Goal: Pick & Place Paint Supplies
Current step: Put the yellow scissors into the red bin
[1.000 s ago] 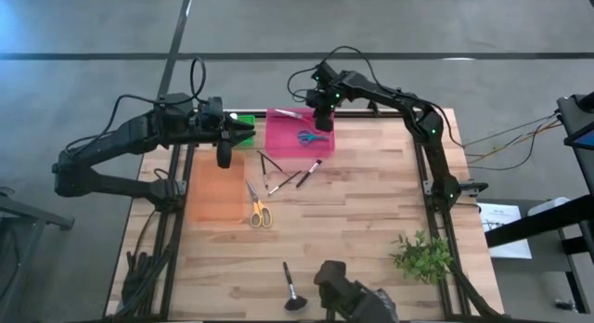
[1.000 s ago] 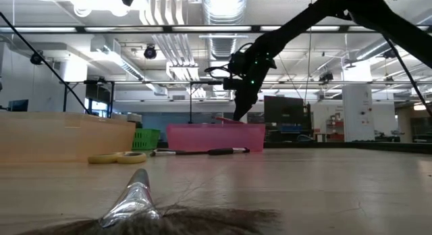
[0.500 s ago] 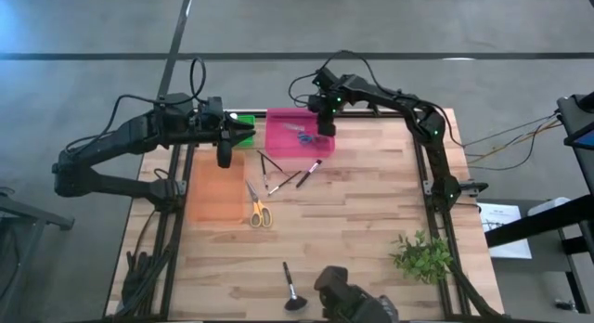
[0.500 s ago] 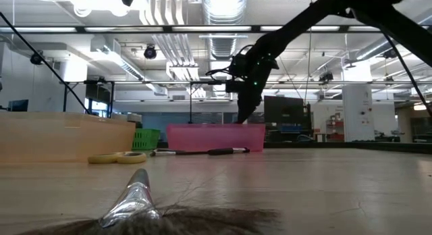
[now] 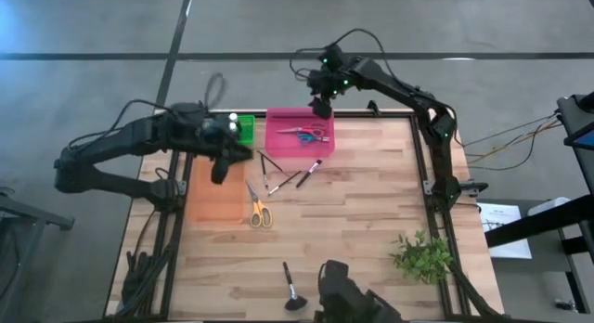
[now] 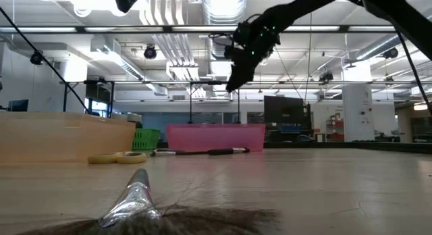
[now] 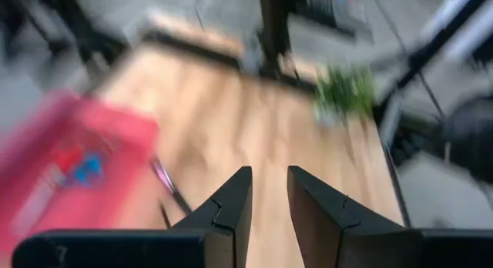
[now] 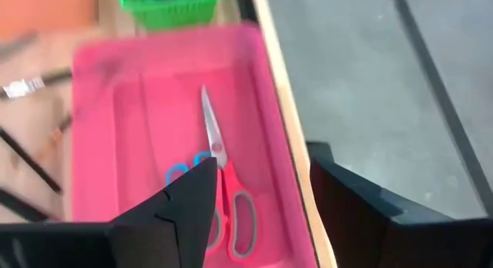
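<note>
While I watch from the overhead feed, this is what I read off, biggest thing first.

Table: wooden top [image 5: 353,221], with both arms reaching in from its left and right sides.

Left arm: I see it stretched across the far left, its left gripper [image 5: 219,171] hanging over the orange tray [image 5: 215,195]; the fingers [image 7: 231,206] stand a narrow gap apart with nothing between them.

Right arm: its right gripper [image 5: 320,107] sits high above the far edge of the pink tray [image 5: 283,147]; the fingers [image 8: 189,199] are spread and empty.

Pink tray contents: red-handled scissors [image 8: 227,183] lying on blue-handled scissors [image 8: 181,175].

Green basket [image 5: 244,130]: just left of the pink tray, at the far edge.

Plant sprig [image 5: 422,256]: near right corner, well apart from the rest.

Yellow scissors [image 5: 257,210]: on the wood just right of the orange tray.

Brushes [image 5: 290,179]: several slim dark ones lie scattered on the wood just near of the pink tray.

Fan brush [image 5: 291,290]: alone by the near edge.
</note>
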Motion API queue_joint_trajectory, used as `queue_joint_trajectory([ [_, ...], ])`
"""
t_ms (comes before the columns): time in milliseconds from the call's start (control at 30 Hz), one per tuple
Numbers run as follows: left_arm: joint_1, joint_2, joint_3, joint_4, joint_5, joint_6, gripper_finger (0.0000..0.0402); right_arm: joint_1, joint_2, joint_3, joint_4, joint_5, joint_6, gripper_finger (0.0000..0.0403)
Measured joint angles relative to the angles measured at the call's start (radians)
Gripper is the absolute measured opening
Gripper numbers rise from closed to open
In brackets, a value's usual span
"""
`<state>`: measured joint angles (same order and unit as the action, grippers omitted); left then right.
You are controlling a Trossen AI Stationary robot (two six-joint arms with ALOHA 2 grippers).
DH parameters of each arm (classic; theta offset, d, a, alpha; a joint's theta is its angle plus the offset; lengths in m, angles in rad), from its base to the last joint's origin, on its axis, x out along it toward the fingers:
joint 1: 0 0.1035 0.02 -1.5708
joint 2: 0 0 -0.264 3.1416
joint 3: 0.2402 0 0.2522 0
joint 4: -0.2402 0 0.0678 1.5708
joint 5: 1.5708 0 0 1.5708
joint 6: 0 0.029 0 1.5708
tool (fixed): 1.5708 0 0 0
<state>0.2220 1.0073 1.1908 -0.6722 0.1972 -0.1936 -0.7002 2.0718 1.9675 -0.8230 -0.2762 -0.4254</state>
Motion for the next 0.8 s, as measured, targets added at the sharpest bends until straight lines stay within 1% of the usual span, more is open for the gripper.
queue_joint_trajectory([
  [67, -0.055, 0.023, 0.0, -0.071, 0.005, -0.018, 0.0092, 0.0, -0.026, 0.007, 0.007, -0.015, 0.037, 0.0206],
  [167, -0.164, 0.069, 0.0, -0.133, 0.005, -0.024, 0.0092, 0.002, -0.068, 0.006, 0.011, -0.024, 0.079, 0.0206],
  [267, -0.278, 0.123, 0.001, -0.129, -0.01, -0.032, 0.0092, 0.002, -0.109, -0.013, 0.012, -0.024, 0.109, 0.0206],
  [367, -0.351, 0.178, 0.001, -0.115, -0.017, -0.128, 0.0092, 0.002, -0.146, -0.048, 0.024, -0.023, 0.133, 0.0207],
  [467, -0.389, 0.244, 0.001, -0.116, -0.017, -0.34, 0.0092, 0.002, -0.184, -0.103, 0.046, -0.024, 0.139, 0.0207],
  [600, -0.397, 0.34, 0.006, -0.112, -0.008, -0.762, 0.0092, 0.002, -0.229, -0.201, 0.095, -0.043, 0.175, 0.0207],
  [733, -0.395, 0.434, 0.026, -0.11, -0.007, -1.119, 0.0092, 0.0, -0.287, -0.319, 0.161, -0.07, 0.241, 0.0207],
  [800, -0.396, 0.472, 0.032, -0.107, -0.031, -1.3, 0.0092, 0.0, -0.326, -0.384, 0.2, -0.073, 0.269, 0.0207],
])
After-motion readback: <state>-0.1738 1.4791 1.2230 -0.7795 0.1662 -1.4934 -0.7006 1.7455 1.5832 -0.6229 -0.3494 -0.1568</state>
